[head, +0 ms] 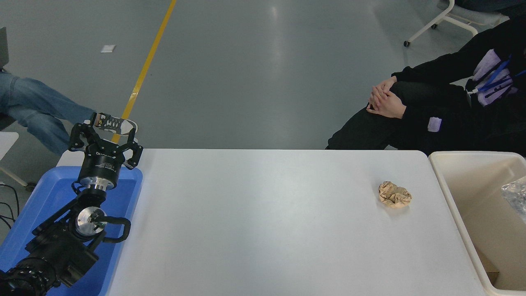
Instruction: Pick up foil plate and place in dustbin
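The cream dustbin (452,193) stands at the table's right end, partly cut off by the picture's edge. A small part of the shiny foil plate (517,195) shows over the bin at the right edge; most of it is out of view. My right arm and gripper are out of view. My left gripper (104,137) is parked at the lower left over the blue tray, fingers spread open and empty.
A crumpled brown paper ball (395,194) lies on the white table (267,222) near the bin. A blue tray (53,193) sits at the left under my left arm. A person in black (431,111) sits at the far right; another person's leg (37,111) shows at the far left.
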### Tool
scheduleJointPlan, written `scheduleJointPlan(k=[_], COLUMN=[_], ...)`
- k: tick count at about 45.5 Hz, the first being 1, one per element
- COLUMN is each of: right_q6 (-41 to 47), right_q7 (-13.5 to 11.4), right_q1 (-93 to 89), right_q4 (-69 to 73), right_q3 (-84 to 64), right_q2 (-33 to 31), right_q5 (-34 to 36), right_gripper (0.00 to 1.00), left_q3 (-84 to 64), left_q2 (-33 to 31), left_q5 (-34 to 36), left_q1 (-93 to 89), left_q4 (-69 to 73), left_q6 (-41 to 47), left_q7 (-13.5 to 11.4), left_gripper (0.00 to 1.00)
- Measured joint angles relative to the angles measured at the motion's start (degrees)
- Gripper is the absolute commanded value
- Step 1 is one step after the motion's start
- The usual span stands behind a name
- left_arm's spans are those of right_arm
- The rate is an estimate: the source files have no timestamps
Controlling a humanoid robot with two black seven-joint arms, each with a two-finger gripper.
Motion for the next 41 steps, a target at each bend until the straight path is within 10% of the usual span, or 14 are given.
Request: scheduleJointPlan(k=[4, 11, 41], right_q6=[-0.3, -2.4, -4.2], right_q7=[0.0, 0.0, 0.0], right_q1=[-0.1, -0.1, 17.0], right_q4=[-0.3, -0.5, 26.4], right_q3=[0.0, 0.1, -5.9], right_q2=[0.1, 0.3, -10.8], right_q5=[0.0, 0.0, -1.3], right_gripper=[0.80, 0.99, 1.00], left_q3=[0.0, 0.0, 0.0], left_q2=[0.0, 0.0, 0.0], left_q5=[0.0, 0.0, 0.0], left_q1=[0.0, 0.0, 0.0], left_q4=[0.0, 0.0, 0.0], left_q6=[0.0, 0.0, 0.0], left_q7=[0.0, 0.0, 0.0], left_gripper=[0.99, 0.99, 0.99])
